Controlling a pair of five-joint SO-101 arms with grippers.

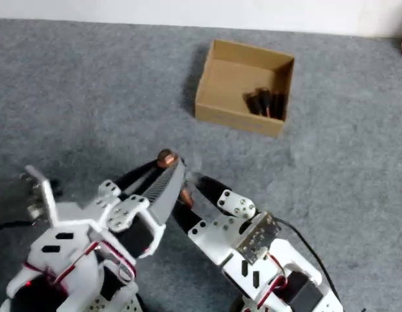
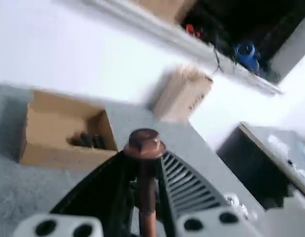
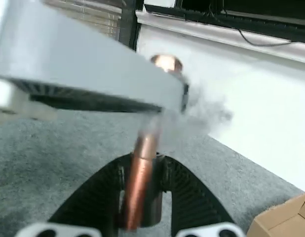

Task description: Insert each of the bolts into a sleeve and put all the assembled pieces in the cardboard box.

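1 copper bolt (image 2: 144, 144) is pinched just below its head by the left gripper (image 1: 166, 168), well in front of the cardboard box (image 1: 237, 120) on the grey carpet (image 1: 90, 84). The shaft's lower end is met by the right gripper (image 3: 145, 160), whose jaws are pressed onto a dark sleeve (image 3: 155, 210). Dark assembled pieces (image 1: 265, 103) are seen inside the box, against its right wall.

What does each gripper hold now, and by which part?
The left gripper holds the copper bolt by its shank, just under the head; the right gripper grips the dark sleeve by its sides.
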